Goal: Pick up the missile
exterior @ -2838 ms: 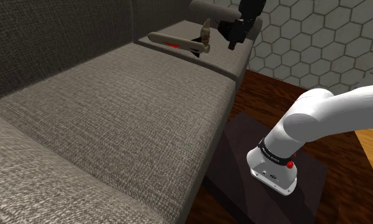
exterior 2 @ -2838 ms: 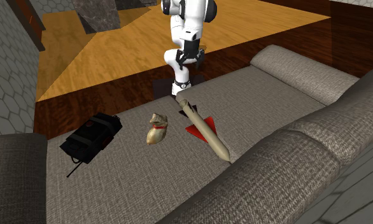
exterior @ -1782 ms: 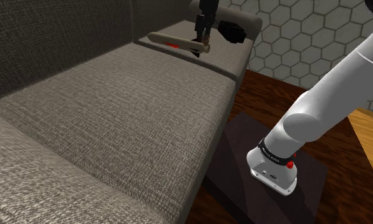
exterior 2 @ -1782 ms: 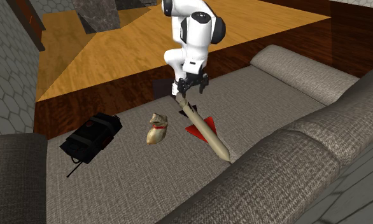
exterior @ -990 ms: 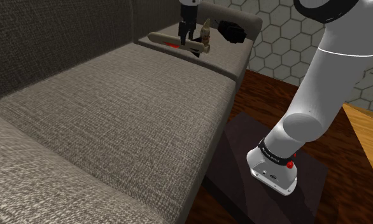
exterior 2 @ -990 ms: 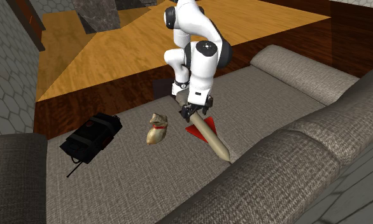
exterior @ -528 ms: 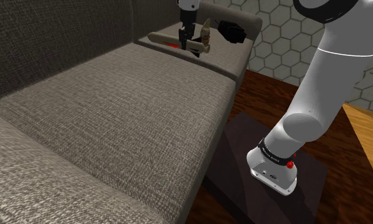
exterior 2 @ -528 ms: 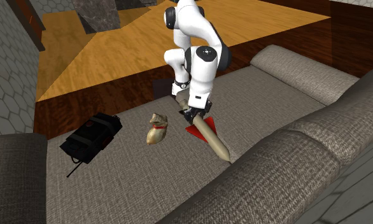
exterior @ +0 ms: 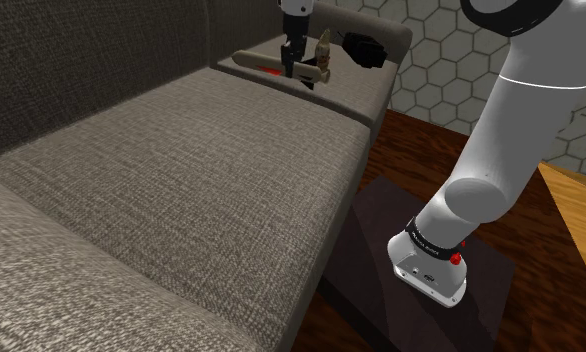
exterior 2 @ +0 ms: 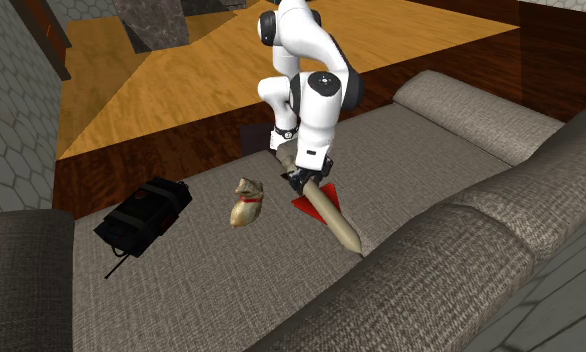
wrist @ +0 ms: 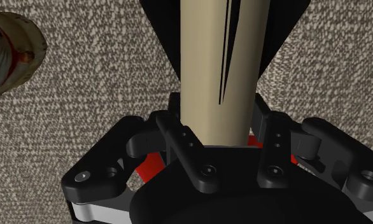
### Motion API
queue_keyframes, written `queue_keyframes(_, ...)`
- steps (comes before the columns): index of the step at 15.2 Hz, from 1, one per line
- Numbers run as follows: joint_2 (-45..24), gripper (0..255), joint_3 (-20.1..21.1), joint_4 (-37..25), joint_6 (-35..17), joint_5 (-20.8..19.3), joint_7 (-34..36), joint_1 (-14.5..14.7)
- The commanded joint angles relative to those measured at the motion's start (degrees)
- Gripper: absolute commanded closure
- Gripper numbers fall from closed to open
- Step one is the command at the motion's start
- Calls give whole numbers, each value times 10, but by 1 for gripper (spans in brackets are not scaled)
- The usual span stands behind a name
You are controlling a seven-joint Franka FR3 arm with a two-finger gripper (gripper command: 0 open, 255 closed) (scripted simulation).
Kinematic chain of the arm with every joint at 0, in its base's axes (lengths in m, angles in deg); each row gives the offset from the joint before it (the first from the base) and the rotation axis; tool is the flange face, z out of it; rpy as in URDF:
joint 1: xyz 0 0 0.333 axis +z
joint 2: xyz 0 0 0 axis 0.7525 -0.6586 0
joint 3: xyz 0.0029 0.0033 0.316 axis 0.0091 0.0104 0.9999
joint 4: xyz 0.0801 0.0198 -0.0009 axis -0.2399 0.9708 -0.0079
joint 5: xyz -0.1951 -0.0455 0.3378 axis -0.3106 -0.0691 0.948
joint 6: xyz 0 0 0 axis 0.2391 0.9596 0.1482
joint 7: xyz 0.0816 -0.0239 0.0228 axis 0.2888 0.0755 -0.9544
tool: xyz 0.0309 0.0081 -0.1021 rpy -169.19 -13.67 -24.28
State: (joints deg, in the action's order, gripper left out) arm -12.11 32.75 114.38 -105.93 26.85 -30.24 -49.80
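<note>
Inventory of the sofa, as seen from the room.

1. Sofa (exterior 2: 461, 170): grey woven cloth, long seat, backrest and rounded armrests. It carries everything below.
2. Missile (exterior 2: 333, 214): long tan body with a pointed nose and red fins. It lies flat on the seat cushion and slantwise across it. The nose is close to the backrest and the blunt tail is toward the seat's front edge. In the shoulder view it is at the far end of the seat.
3. Gripper (exterior 2: 306, 180): all black, pointing straight down onto the missile's rear half, just beside the red fins. In the wrist view the two fingers (wrist: 182, 137) press against either side of the tan body, so the jaws are clenched on the missile.
4. Arm (exterior 2: 306, 70): white with dark joints, bent over the seat's front edge from its stand (exterior: 381, 215), a dark box on the floor.
5. Small tan figure with a red band (exterior 2: 247, 202): on the seat, near the missile on the second exterior view's left, not touching it.
6. Black bag (exterior 2: 141, 217): on the seat further left in that view, well apart from the missile.
7. Floor (exterior 2: 161, 90): wooden boards, light and dark, beyond the sofa.
8. Wall (exterior: 481, 60): grey hexagon pattern.
</note>
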Motion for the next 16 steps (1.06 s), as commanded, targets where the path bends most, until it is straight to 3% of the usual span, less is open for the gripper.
queue_keyframes(1, 2, 255, 0, -9, 11, 0, -1, 0)
queue_keyframes(16, 1, 255, 0, -111, 112, 1, -5, 0)
